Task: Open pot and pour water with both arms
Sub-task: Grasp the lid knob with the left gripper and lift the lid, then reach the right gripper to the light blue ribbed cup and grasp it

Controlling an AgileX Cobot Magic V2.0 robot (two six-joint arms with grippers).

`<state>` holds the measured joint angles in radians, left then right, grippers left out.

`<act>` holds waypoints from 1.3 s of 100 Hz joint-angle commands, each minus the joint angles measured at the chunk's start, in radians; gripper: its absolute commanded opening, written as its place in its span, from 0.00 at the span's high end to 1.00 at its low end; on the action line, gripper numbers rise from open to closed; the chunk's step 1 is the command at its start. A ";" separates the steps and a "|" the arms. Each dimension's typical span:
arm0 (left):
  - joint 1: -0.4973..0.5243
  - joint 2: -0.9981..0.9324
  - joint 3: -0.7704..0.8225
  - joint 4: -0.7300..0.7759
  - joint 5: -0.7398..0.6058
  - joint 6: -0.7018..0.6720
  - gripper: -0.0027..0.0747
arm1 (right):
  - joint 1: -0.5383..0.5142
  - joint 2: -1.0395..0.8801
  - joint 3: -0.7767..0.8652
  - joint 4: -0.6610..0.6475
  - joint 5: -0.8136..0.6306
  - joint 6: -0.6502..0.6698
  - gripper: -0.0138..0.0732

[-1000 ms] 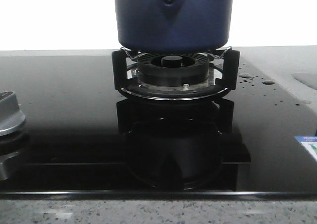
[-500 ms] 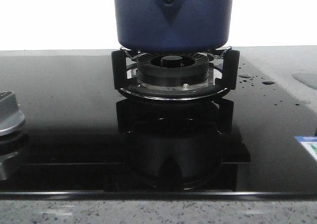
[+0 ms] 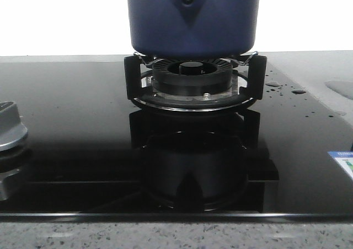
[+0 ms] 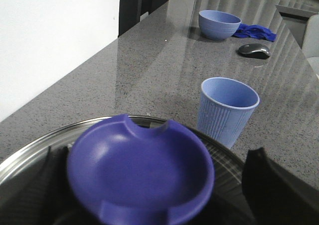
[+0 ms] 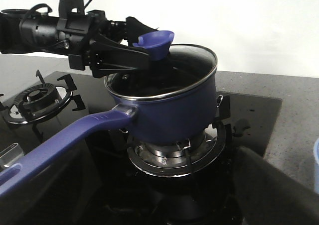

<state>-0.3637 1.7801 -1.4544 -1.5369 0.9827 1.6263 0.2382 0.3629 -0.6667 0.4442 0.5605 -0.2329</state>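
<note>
The pot (image 3: pixel 193 20) remains unmoved on its burner (image 3: pixel 192 78); only the right wrist view shows the left pincer (image 5: pixel 149 48) grasping the lid knob (image 5: pixel 156 42), right pincer state undeterminable.

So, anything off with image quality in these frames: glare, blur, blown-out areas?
Front view: background blown out white; glossy cooktop mirrors the burner. Left wrist view: lid knob close and soft, cup sharper. Right wrist view: pot sharp, dark blurred finger in the foreground.

Your front view crops the pot (image 3: pixel 193 20) above its wall; the right gripper's fingers, perhaps open, stay out of frame.
</note>
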 commanded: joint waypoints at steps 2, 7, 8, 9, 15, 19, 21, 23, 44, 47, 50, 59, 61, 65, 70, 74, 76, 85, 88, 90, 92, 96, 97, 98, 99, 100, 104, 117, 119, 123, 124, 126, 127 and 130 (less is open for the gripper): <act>-0.022 -0.034 -0.045 -0.081 -0.003 0.003 0.18 | 0.003 0.016 -0.031 0.007 -0.076 -0.015 0.20; -0.029 -0.029 -0.045 -0.084 -0.011 0.003 0.18 | 0.003 0.016 -0.031 0.007 -0.076 -0.015 0.20; -0.028 -0.029 -0.045 -0.084 -0.011 0.003 0.19 | 0.003 0.016 -0.031 0.007 -0.076 -0.015 0.20; -0.028 -0.027 -0.045 -0.084 -0.011 0.003 0.19 | 0.003 0.016 -0.031 0.007 -0.076 -0.015 0.20; -0.031 -0.020 -0.045 -0.084 -0.011 0.003 0.22 | 0.003 0.016 -0.031 0.007 -0.076 -0.015 0.20; -0.031 -0.016 -0.045 -0.089 -0.009 0.003 0.26 | 0.003 0.016 -0.031 0.007 -0.076 -0.015 0.20; -0.031 -0.016 -0.045 -0.090 -0.004 0.003 0.27 | 0.003 0.016 -0.031 0.007 -0.076 -0.015 0.20; -0.031 -0.014 -0.045 -0.092 -0.002 0.003 0.30 | 0.003 0.016 -0.031 0.007 -0.076 -0.015 0.20; -0.031 -0.012 -0.045 -0.133 0.024 0.003 0.58 | 0.003 0.016 -0.031 -0.027 -0.078 -0.015 0.22; -0.031 -0.012 -0.045 -0.145 0.032 0.003 0.61 | 0.003 0.016 -0.031 -0.045 -0.082 -0.015 0.22; -0.029 -0.014 -0.045 -0.158 0.037 0.003 0.63 | 0.003 0.016 -0.031 -0.069 -0.082 -0.015 0.22; -0.022 -0.022 -0.047 -0.189 0.054 0.003 0.64 | 0.003 0.016 -0.031 -0.187 -0.096 -0.015 0.22; -0.022 -0.026 -0.049 -0.189 0.056 0.003 0.64 | 0.003 0.016 -0.031 -0.217 -0.100 -0.015 0.22; -0.019 -0.034 -0.053 -0.189 0.056 0.003 0.64 | 0.003 0.016 -0.031 -0.269 -0.113 -0.011 0.22; -0.016 -0.048 -0.061 -0.189 0.063 0.003 0.64 | 0.003 0.016 -0.031 -0.361 -0.139 0.013 0.22; -0.015 -0.064 -0.069 -0.189 0.063 0.003 0.64 | 0.003 0.016 -0.031 -0.421 -0.157 0.041 0.22; -0.015 -0.073 -0.072 -0.189 0.063 0.003 0.64 | 0.003 0.016 -0.031 -0.461 -0.169 0.054 0.22; -0.006 -0.116 -0.085 -0.185 0.061 0.003 0.64 | 0.003 0.016 -0.031 -0.636 -0.194 0.151 0.22; -0.002 -0.131 -0.084 -0.187 0.061 0.003 0.64 | 0.003 0.016 -0.031 -0.688 -0.192 0.201 0.21; -0.001 -0.141 -0.084 -0.187 0.061 0.003 0.64 | 0.003 0.016 -0.031 -0.725 -0.186 0.223 0.21; 0.005 -0.153 -0.084 -0.187 0.061 0.003 0.64 | 0.003 0.016 -0.031 -0.761 -0.178 0.256 0.21; 0.009 -0.171 -0.084 -0.187 0.063 0.003 0.64 | 0.003 0.016 -0.031 -0.833 -0.154 0.322 0.21; 0.009 -0.178 -0.084 -0.187 0.063 0.001 0.64 | 0.003 0.016 -0.031 -0.844 -0.149 0.332 0.21; 0.012 -0.181 -0.084 -0.187 0.063 0.001 0.64 | 0.003 0.016 -0.031 -0.864 -0.140 0.351 0.21; 0.012 -0.189 -0.084 -0.185 0.065 0.001 0.64 | 0.003 0.016 -0.031 -0.873 -0.135 0.361 0.21; 0.016 -0.192 -0.084 -0.185 0.067 0.001 0.64 | 0.003 0.016 -0.031 -0.882 -0.130 0.379 0.21; 0.017 -0.212 -0.084 -0.185 0.070 0.001 0.64 | 0.003 0.016 -0.031 -0.927 -0.101 0.416 0.21; 0.023 -0.264 -0.084 -0.185 0.072 0.001 0.64 | 0.003 0.016 0.006 -0.984 -0.077 0.508 0.21; 0.023 -0.270 -0.084 -0.185 0.072 0.001 0.64 | 0.003 0.016 0.017 -0.984 -0.083 0.513 0.21; 0.023 -0.281 -0.084 -0.185 0.072 0.001 0.64 | 0.003 0.016 0.045 -0.984 -0.099 0.525 0.21; 0.023 -0.284 -0.084 -0.185 0.072 0.001 0.64 | 0.003 0.016 0.050 -0.984 -0.108 0.527 0.21; 0.023 -0.288 -0.084 -0.185 0.072 0.001 0.64 | 0.003 0.016 0.067 -0.984 -0.123 0.537 0.21; 0.023 -0.289 -0.084 -0.185 0.072 0.001 0.64 | 0.003 0.016 0.073 -0.984 -0.128 0.540 0.21; 0.023 -0.294 -0.084 -0.185 0.074 0.001 0.64 | 0.003 0.016 0.105 -0.984 -0.153 0.552 0.21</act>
<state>-0.3442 1.5481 -1.5023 -1.6144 1.0359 1.6360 0.2382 0.3629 -0.5916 -0.5029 0.5168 0.2801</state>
